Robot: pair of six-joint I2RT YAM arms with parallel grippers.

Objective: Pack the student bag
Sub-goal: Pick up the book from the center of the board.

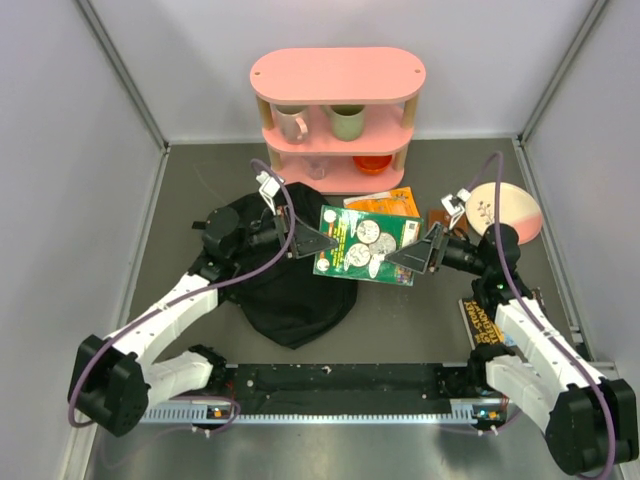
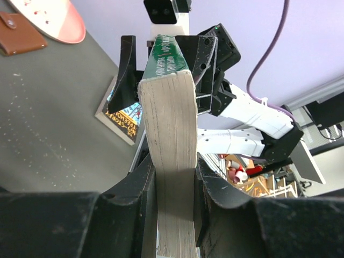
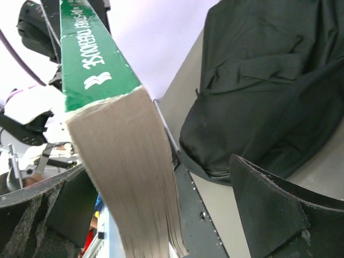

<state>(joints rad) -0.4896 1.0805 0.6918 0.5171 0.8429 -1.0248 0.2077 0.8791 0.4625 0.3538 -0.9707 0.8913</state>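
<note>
Student bag [image 1: 290, 295]: matt wrinkled cloth. Book [image 1: 362, 245]: glossy cover (page block rough paper).

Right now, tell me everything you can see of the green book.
The green book is a thick paperback with silver discs on its cover, white spine lettering and pale page edges. It is held cover up off the table, at the student bag edge. The left pincer clamps one end; the right pincer brackets the other, one finger clear.
</note>
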